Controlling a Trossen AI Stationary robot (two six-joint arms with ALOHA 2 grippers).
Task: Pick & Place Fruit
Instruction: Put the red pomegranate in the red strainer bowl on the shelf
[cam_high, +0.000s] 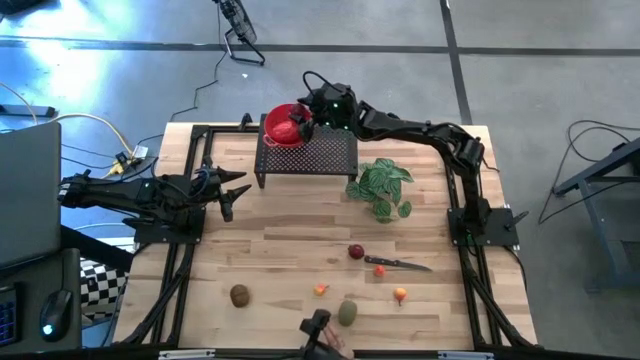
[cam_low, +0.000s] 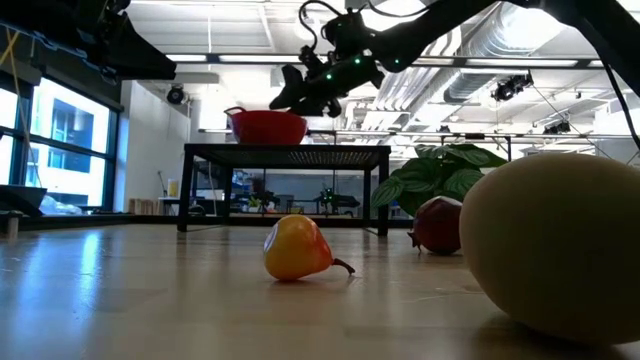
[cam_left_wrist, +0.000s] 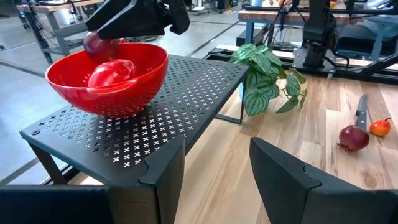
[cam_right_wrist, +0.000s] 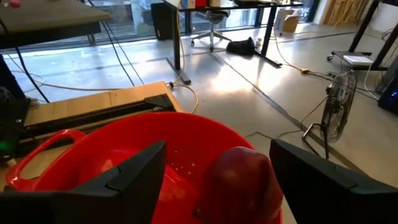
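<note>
At the far edge of the table (cam_high: 300, 225), on the black perforated rack (cam_high: 310, 153), the right gripper (cam_high: 300, 120) is hovering over the red bowl (cam_high: 283, 127) with its fingers (cam_right_wrist: 134, 171) standing apart around a dark-red round fruit (cam_right_wrist: 239, 180); whether they are touching it I cannot tell. A red oblong piece (cam_left_wrist: 112, 73) is lying in the bowl. The left gripper (cam_high: 232, 190) is waiting near the left edge, fingers partly apart and holding nothing. The rest are sitting toward the near edge: a second dark-red round fruit (cam_high: 356, 252) beside the knife (cam_high: 400, 265), a brown oval (cam_high: 239, 295), an olive-green oval (cam_high: 347, 313) and three tiny orange pieces (cam_high: 400, 295). These look light, stiff and smooth-skinned, likely to roll or slip, so gripping across the widest middle seems safest, with the ovals taken across their short axis.
</note>
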